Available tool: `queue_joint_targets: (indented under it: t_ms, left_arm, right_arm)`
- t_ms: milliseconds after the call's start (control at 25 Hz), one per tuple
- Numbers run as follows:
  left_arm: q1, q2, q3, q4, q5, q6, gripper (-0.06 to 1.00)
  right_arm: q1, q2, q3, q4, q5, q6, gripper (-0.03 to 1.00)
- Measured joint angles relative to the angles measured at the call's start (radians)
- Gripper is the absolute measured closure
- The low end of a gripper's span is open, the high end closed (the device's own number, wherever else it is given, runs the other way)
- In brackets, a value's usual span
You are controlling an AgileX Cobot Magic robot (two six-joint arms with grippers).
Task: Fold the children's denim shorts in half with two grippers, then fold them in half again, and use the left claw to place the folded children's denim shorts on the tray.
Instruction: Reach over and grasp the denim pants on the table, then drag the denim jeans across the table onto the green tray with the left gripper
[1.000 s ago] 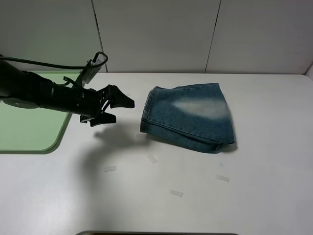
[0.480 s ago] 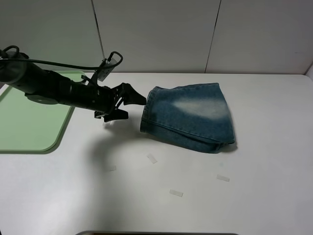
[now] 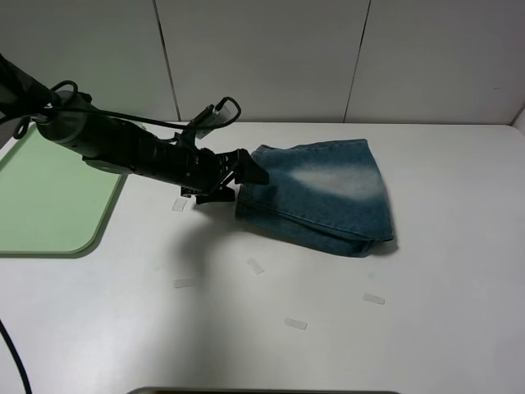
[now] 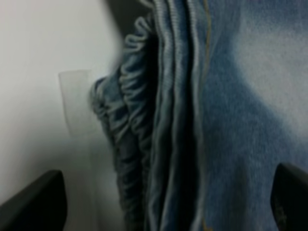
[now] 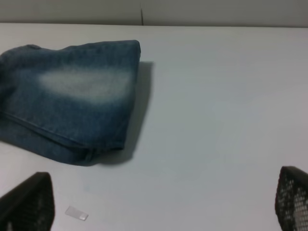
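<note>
Since a second ago my left claw [image 3: 244,179] has been travelling from over bare table beside the tray to the near edge of the children's denim shorts [image 3: 324,197], and it is now sitting right at the gathered waistband side of the folded bundle. Its two black fingers are standing spread apart, one above the other in the high view, with nothing pinched between them; I am seeing the upper finger overlapping the denim edge, though I cannot tell whether it is touching the cloth. Through the left wrist camera I am looking straight at the stacked layers of the shorts [image 4: 192,120], the ruffled elastic and the seams filling most of the picture (rather blurred), with a fingertip showing at each lower corner and a strip of clear tape [image 4: 77,103] lying on the table just beside the waistband.

My right gripper [image 5: 163,211] is hanging released too, its fingers wide apart, and it is looking across bare table at the far end of the shorts [image 5: 72,101], well apart from them.

Outward from the claw, the shorts are lying folded on the white table [image 3: 426,328], near its middle. Behind the left arm, at the table's left edge, the pale green tray [image 3: 49,213] is lying, well apart from the shorts. Several small tape strips [image 3: 256,267] are dotting the table in front.
</note>
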Motion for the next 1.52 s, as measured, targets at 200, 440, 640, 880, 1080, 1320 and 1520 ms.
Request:
queue_joint_targets:
  t_ms: [200,440,640,880,1080,1320,1520]
  left_arm:
    - [-0.048,0.006,-0.024,-0.002,-0.053,0.003,0.1]
    - [-0.082,0.008,-0.04,-0.004,-0.088,-0.038,0.15]
    - [-0.1,0.009,-0.044,-0.004,-0.119,-0.096,0.28]
    - [-0.107,0.009,-0.045,-0.004,-0.146,-0.13,0.66]
    - [-0.107,0.009,-0.045,-0.004,-0.146,-0.132,0.86]
    - [-0.107,0.009,-0.053,0.022,-0.151,-0.141,0.86]
    - [-0.107,0.009,-0.1,0.207,-0.154,-0.268,0.86]
  right_arm:
    - [0.0,0.0,0.0,0.0,0.0,0.0,0.27]
    - [0.0,0.0,0.0,0.0,0.0,0.0,0.27]
    - [0.0,0.0,0.0,0.0,0.0,0.0,0.27]
    - [0.0,0.0,0.0,0.0,0.0,0.0,0.27]
    - [0.0,0.0,0.0,0.0,0.0,0.0,0.27]
    - [0.0,0.0,0.0,0.0,0.0,0.0,0.27]
    - [0.0,0.0,0.0,0.0,0.0,0.0,0.27]
